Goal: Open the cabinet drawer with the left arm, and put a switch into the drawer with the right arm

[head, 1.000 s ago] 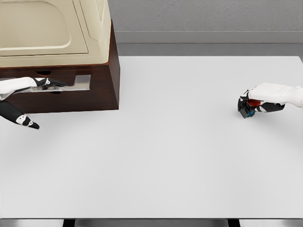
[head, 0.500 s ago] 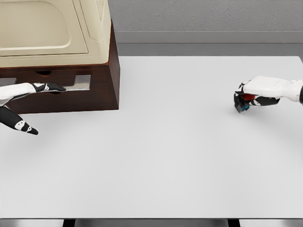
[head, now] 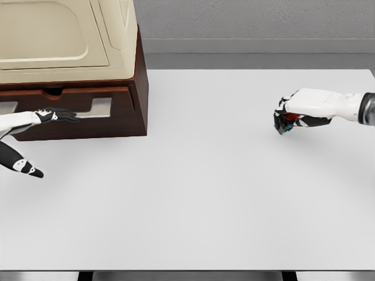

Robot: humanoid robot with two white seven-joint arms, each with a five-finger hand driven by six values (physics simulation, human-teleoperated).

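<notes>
The dark wooden cabinet (head: 139,88) stands at the back left. Its drawer (head: 120,120) is pulled out a little, with a pale recessed handle (head: 99,108) across the front. My left hand (head: 51,115) lies against that handle, fingers stretched flat into the recess and thumb (head: 26,168) spread well below; it is open. At the right, my right hand (head: 302,105) hangs just above the table, shut on a small switch (head: 288,121) with black, red and blue parts. The fingers hide most of the switch.
A cream appliance (head: 58,35) sits on top of the cabinet and overhangs the drawer. The white table (head: 193,187) stretches between the two hands. Its front edge runs along the bottom of the view, and a grey wall stands behind it.
The right hand has carried the switch leftward and slightly up. The left hand drew back toward me along the handle, and the drawer front has come out a little.
</notes>
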